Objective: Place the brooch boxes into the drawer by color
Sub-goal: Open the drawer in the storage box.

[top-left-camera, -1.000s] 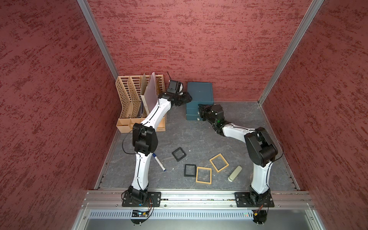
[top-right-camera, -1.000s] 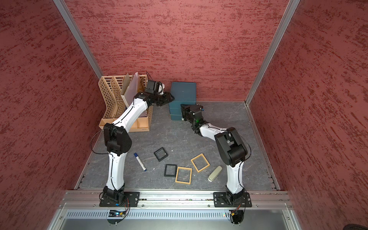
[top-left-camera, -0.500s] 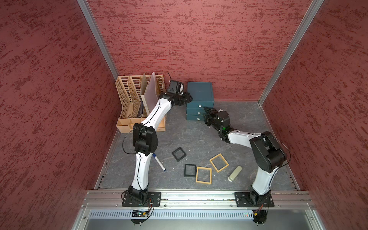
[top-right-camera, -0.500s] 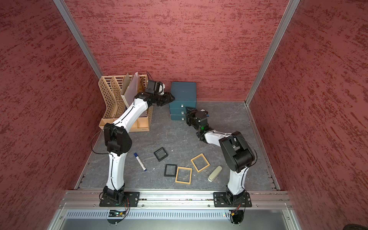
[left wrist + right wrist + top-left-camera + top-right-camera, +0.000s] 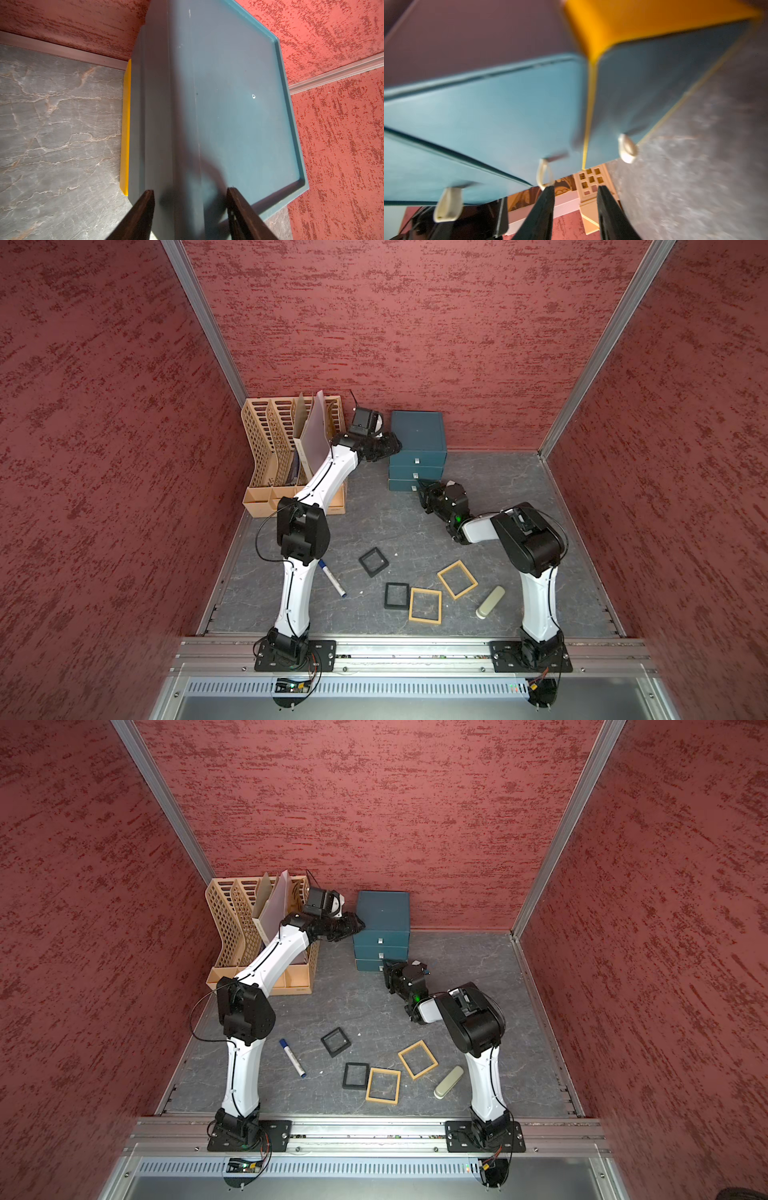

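**Brooch boxes [image 5: 373, 562]: handling and grip points**

We locate four brooch boxes lying flat on the floor [image 5: 415, 531] between the arm bases, well apart from the drawer [image 5: 417, 435]. One black box [image 5: 336, 1042] lies alone. The other black box [image 5: 355, 1076] sits just beside a tan-yellow box [image 5: 383, 1085], and the second tan-yellow box [image 5: 417, 1059] is near them. No beige box is in view.

We judge the boxes light, stiff and thin, with clear centres that could scratch. We would take hold across one rail of the frame or across two opposite outer edges, never on the window. They stand very low, so the fingertips must reach floor level. The adjacent pair leaves little room for a finger between them.

The drawer stands against the back wall, and all three fronts appear closed. The left gripper [image 5: 190, 190] has its jaws parted at the chest's upper corner and holds the chest steady. The right gripper [image 5: 576, 191] is at the drawer fronts beside the silver pulls [image 5: 544, 174], jaws parted and empty. It is lowering toward the bottom pull.
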Controlling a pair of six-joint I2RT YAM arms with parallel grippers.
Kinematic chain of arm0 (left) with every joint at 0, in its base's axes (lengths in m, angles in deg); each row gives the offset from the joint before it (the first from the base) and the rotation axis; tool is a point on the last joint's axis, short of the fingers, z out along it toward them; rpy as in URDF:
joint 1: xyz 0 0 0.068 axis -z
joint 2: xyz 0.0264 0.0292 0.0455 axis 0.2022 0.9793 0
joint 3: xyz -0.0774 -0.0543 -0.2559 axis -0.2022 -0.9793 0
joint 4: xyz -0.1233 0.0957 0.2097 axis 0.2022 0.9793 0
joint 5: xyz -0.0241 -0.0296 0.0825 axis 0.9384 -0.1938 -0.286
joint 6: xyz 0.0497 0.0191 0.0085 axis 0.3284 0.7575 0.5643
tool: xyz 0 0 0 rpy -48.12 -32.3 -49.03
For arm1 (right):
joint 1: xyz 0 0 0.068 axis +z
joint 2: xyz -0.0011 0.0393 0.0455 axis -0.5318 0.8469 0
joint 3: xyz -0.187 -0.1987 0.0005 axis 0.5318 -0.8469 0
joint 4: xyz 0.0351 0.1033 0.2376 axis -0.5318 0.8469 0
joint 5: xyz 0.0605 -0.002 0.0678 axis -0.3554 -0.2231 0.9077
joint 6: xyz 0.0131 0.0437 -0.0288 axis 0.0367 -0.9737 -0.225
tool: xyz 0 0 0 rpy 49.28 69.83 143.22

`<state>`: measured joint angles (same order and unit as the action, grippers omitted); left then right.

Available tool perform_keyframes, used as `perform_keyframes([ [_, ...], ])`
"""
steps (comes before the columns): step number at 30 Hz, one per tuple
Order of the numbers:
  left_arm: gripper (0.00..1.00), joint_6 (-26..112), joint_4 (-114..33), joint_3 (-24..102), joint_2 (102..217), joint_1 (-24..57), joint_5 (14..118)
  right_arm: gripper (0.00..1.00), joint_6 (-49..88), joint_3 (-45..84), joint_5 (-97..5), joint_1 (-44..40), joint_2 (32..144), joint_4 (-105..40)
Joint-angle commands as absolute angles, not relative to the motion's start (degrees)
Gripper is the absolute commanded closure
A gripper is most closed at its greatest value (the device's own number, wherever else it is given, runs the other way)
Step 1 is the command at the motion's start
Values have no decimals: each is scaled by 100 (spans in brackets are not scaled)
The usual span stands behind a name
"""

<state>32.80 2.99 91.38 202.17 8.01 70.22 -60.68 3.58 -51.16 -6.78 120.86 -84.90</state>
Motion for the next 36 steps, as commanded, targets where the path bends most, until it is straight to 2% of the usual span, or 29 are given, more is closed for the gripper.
perform_keyframes([
  [1, 41, 3355, 873, 9048, 20316, 899, 7063, 64, -6112, 625, -5039, -664, 12262, -8778],
  [12, 42, 3360, 893, 9055, 20322, 907, 7055, 65, -6165, 864, -5028, -650, 12414, -8639],
  [19, 42, 3377, 910, 9065, 20327, 900, 7053, 82, -6174, 979, -5067, -655, 12520, -8632],
  [23, 42, 3361, 895, 9078, 20335, 899, 7045, 100, -6174, 1024, -5106, -646, 12549, -8662],
  [36, 42, 3311, 901, 9109, 20393, 899, 7020, 100, -6322, 449, -5186, -514, 12180, -9014],
])
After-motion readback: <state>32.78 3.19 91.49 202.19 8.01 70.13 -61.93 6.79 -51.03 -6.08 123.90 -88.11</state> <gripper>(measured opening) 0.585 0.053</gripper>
